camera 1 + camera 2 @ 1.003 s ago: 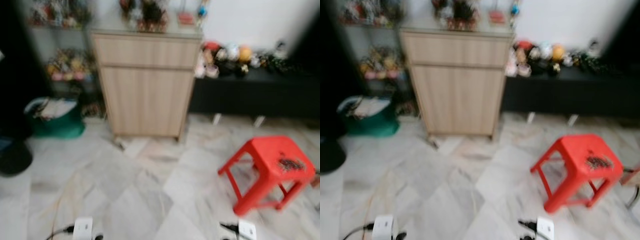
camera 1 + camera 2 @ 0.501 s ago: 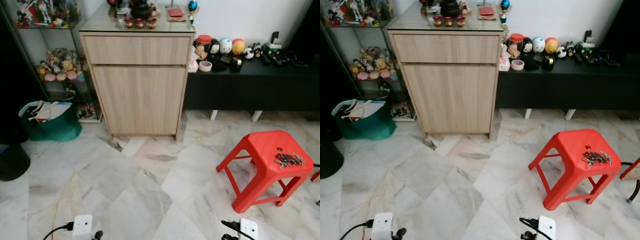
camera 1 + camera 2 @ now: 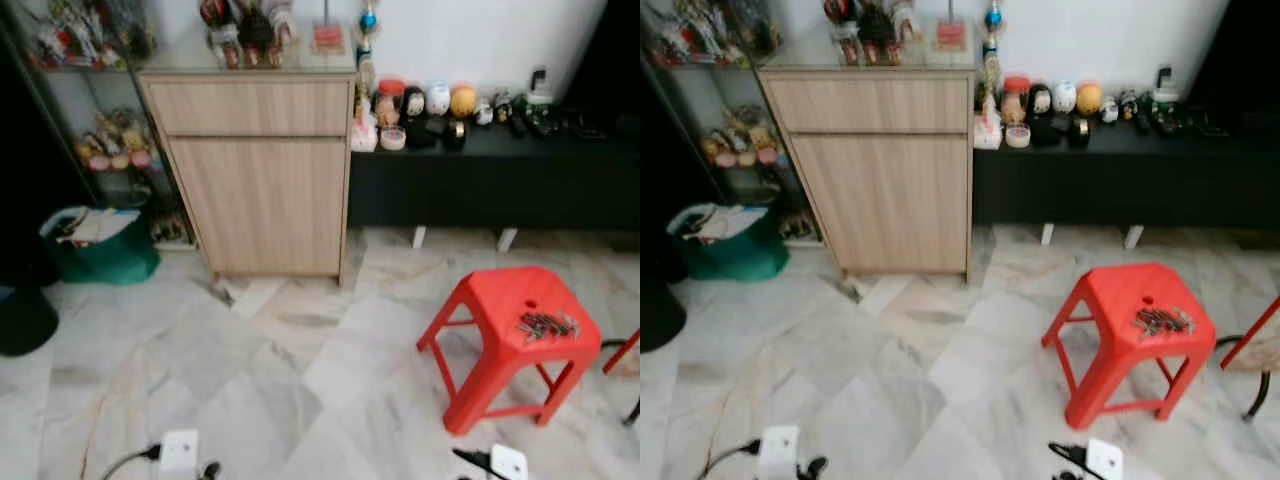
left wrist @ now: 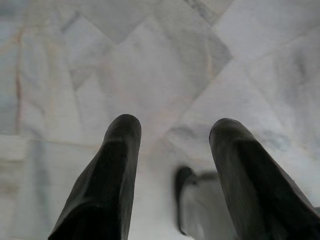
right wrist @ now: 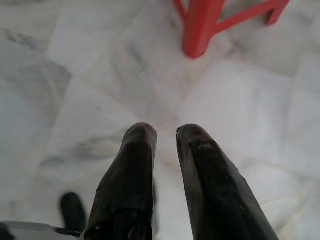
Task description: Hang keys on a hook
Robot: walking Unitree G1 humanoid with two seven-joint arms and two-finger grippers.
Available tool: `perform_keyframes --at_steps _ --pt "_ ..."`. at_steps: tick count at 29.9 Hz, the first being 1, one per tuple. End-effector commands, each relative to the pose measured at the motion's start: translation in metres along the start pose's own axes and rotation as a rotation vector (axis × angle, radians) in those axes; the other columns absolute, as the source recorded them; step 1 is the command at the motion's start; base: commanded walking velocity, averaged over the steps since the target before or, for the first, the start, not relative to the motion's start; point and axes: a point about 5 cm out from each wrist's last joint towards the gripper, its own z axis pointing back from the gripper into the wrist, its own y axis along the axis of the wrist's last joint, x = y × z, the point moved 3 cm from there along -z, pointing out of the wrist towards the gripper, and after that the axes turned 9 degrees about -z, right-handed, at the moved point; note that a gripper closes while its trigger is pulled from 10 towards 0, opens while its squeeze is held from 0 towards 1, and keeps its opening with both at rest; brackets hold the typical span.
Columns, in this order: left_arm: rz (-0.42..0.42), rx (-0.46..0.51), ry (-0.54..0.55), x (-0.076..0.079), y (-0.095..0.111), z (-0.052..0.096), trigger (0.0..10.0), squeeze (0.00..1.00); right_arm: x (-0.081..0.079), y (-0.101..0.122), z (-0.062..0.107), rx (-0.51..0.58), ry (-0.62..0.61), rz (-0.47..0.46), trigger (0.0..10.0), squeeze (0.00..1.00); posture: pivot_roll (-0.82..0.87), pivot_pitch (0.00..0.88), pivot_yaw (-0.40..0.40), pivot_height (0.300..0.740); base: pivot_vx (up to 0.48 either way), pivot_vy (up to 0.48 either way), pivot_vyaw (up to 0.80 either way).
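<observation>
Compared with half a second ago, the whole head view has slid sideways, so the wooden cabinet (image 3: 258, 170) and red stool (image 3: 510, 335) sit further left in the picture, a shift of the camera and not of the furniture; the picture is also slightly softer now. Marble floor (image 3: 250, 380) lies beneath both grippers, which hang low and point down at it. Ahead of the grippers and well apart from them stands the wooden cabinet, with small figures and pots along its top; to its left is a glass shelf (image 3: 95, 120) of toys, with a green bag (image 3: 100, 245) at its foot. A long black bench (image 3: 500, 180) runs right from the cabinet, carrying a row of small toys. The red stool stands forward and to the right of the right gripper (image 5: 165, 132), whose wrist view catches one red leg just past its fingertips. Keys (image 3: 545, 325), a small dark bunch, lie on the stool's seat, apart from both grippers. The right gripper's fingers stand close together with a narrow gap and nothing between them. The left gripper (image 4: 172, 127) has its fingers spread wide over bare floor, empty, with a blurred dark and pale shape below them that I cannot identify.
</observation>
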Motion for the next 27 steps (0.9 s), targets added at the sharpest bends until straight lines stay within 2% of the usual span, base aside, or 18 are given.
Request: perform_keyframes --at_steps 1,16,27 --pt "0.000 -0.020 0.018 -0.0084 -0.0060 0.0017 10.0 0.00 -0.0058 -0.0002 -0.0009 0.005 0.012 -0.013 10.0 0.00 0.07 0.000 -0.039 0.740 0.000 -0.368 0.00" --pt "0.007 -0.037 0.018 -0.0089 -0.0115 0.0032 10.0 0.00 -0.0052 0.0004 -0.0008 0.008 0.014 -0.010 10.0 0.00 0.07 0.000 -0.042 0.740 0.000 -0.367 0.00" --pt "0.038 -0.037 0.023 -0.0086 -0.0115 0.0031 10.0 0.00 -0.0058 0.0002 -0.0008 0.006 0.019 -0.009 10.0 0.00 0.07 0.000 -0.042 0.740 0.000 0.000 0.00"
